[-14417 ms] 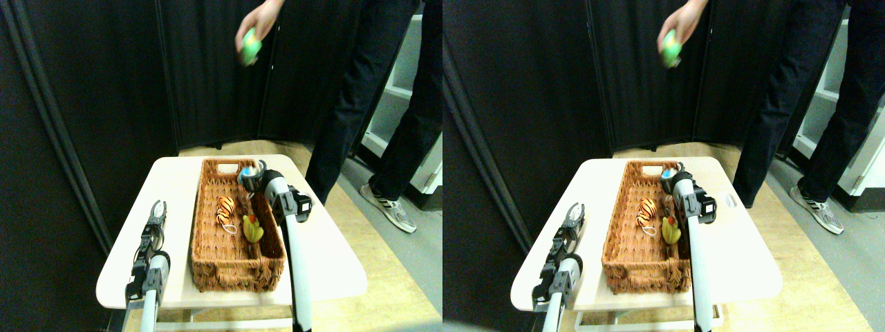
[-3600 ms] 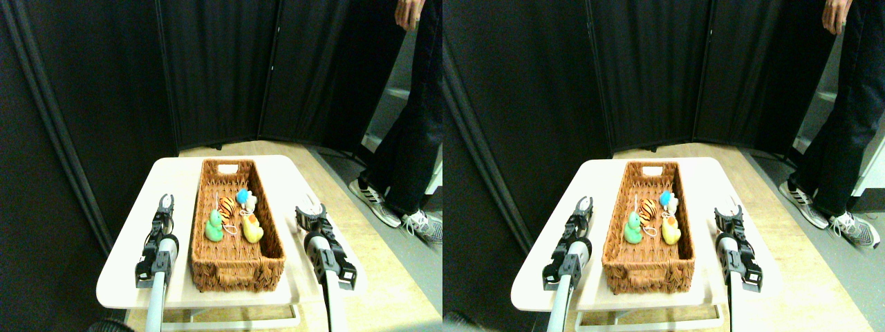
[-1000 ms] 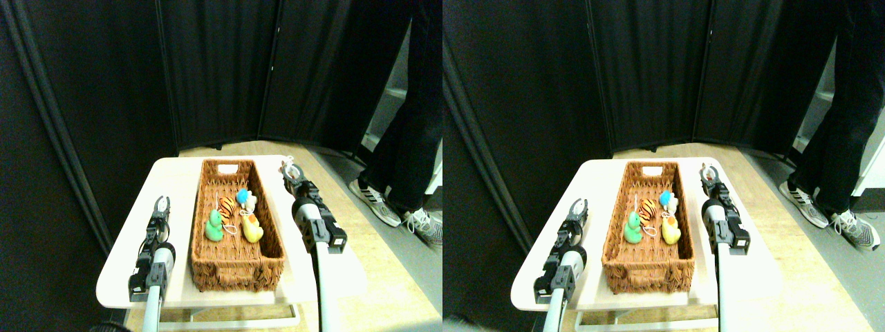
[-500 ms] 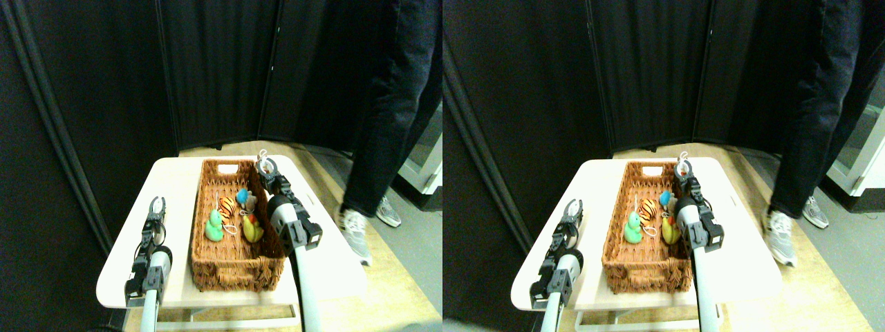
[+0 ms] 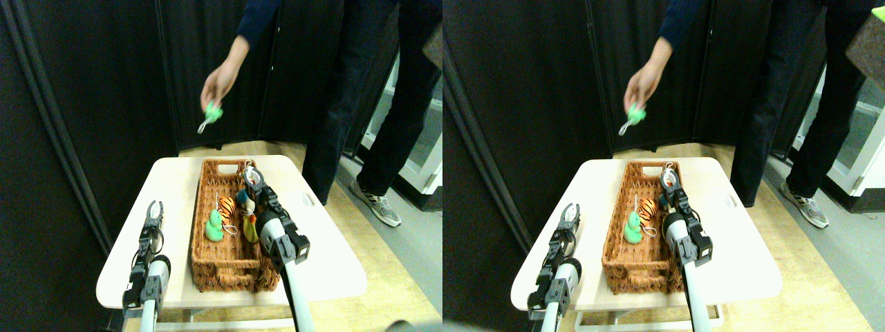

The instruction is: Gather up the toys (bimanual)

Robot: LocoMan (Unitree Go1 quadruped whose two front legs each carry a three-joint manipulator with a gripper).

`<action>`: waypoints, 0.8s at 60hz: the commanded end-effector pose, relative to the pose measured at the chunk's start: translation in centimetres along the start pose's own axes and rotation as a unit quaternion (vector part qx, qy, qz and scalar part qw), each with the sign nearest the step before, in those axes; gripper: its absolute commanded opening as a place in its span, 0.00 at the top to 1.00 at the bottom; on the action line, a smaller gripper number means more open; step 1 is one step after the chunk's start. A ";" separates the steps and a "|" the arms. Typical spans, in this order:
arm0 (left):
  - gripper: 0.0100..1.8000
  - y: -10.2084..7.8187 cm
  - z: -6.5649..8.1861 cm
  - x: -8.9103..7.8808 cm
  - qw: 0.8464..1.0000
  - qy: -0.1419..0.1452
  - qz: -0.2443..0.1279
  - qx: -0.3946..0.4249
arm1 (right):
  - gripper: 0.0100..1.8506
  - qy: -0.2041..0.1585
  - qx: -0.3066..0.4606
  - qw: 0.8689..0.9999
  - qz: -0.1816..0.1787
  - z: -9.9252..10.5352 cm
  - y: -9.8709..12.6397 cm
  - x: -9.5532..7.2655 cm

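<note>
Hovering over the wicker basket (image 5: 207, 259), the right gripper (image 5: 250, 173), jaw state unclear, should release any toy beyond the blue toy (image 5: 243, 198) just below it.

Long brown wicker basket (image 5: 207, 259) sits lengthwise on pale rounded table (image 5: 332, 266). Black folding screen (image 5: 104, 76) behind table. Person in dark trousers (image 5: 349, 97) stands right of table, sneaker (image 5: 379, 206) on wood floor (image 5: 387, 294). White shelving (image 5: 415, 149) far right.

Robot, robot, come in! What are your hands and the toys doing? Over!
Left hand open beside long brown wicker basket. Right hand over it. Green soft toy inside. Person's hand overhead.
</note>
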 end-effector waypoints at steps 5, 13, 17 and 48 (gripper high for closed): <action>1.00 -1.2 0.3 -0.1 0.999 -0.011 -0.029 -0.011 | 1.00 0.004 0.018 1.000 -0.007 -0.3 0.1 0.2; 1.00 -1.2 0.3 -0.1 0.999 -0.011 -0.030 -0.009 | 0.62 0.045 0.031 0.997 -0.053 0.1 0.1 0.2; 1.00 -1.2 0.2 0.0 0.999 -0.009 -0.031 -0.007 | 0.33 0.068 0.013 0.996 -0.056 0.4 0.1 0.1; 1.00 -1.4 -0.5 0.3 1.000 0.010 -0.016 -0.014 | 1.00 -0.097 -0.039 0.994 0.009 6.1 1.2 -0.8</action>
